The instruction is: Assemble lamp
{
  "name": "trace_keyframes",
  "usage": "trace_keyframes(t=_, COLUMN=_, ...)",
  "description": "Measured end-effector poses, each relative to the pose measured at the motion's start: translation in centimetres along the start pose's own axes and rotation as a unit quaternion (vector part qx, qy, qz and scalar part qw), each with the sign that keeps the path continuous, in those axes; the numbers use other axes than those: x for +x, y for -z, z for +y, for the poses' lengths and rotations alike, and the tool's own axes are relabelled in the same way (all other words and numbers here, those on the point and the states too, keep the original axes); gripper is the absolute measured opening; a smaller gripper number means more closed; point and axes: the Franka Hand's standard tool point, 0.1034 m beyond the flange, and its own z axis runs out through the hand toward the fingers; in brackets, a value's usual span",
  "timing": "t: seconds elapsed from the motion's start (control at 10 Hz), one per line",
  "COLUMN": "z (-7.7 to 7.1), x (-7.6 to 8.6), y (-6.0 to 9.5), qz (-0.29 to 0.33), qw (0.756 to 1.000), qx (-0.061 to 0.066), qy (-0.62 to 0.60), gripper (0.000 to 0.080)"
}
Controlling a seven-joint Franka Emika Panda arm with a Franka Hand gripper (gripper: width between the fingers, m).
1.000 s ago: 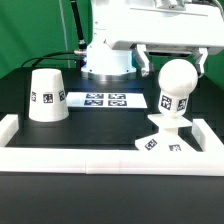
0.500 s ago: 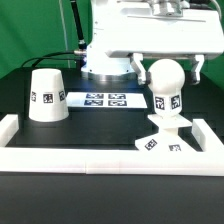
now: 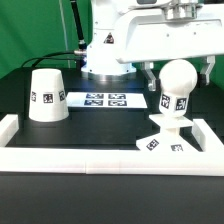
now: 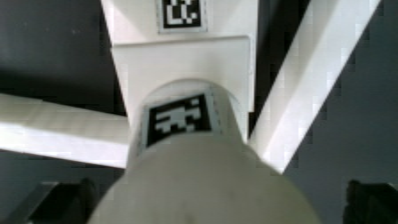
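The bulb (image 3: 176, 85) stands upright with its stem on the flat square base (image 3: 160, 144), near the exterior view's right, beside the front rail. My gripper (image 3: 177, 72) is open and straddles the bulb's ball top, one finger (image 3: 148, 73) on each side, with small gaps. In the wrist view the bulb (image 4: 196, 150) fills the space between the dark fingers (image 4: 68, 200) of the gripper (image 4: 219, 205), and the base (image 4: 178, 55) lies below it. The cone shade (image 3: 46, 95) stands alone at the exterior view's left.
The marker board (image 3: 105, 100) lies flat between the shade and the bulb. White border rails run along the front (image 3: 100, 157), the left (image 3: 8, 126) and the right (image 3: 212, 132). The arm's base (image 3: 105, 60) stands behind the marker board.
The gripper has come down a little around the ball top and shifted right. The bulb leaned left half a second ago and stands upright again now.
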Motion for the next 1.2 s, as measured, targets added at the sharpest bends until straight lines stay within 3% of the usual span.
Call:
trace_keyframes(t=0.5, z=1.1, x=0.8, y=0.5, qz=0.009, qw=1.0, qx=-0.005, qy=0.004, gripper=0.0698)
trace_keyframes(t=0.6, z=1.1, x=1.0, y=0.6, qz=0.009, qw=1.0, qx=-0.005, qy=0.004, gripper=0.0589)
trace_keyframes(t=0.7, z=1.1, x=1.0, y=0.5, qz=0.009, qw=1.0, qx=-0.005, qy=0.004, gripper=0.0577)
trace_keyframes(t=1.2, z=1.2, x=1.2, y=0.5, qz=0.019, qw=1.0, qx=-0.007, qy=-0.017, gripper=0.0577)
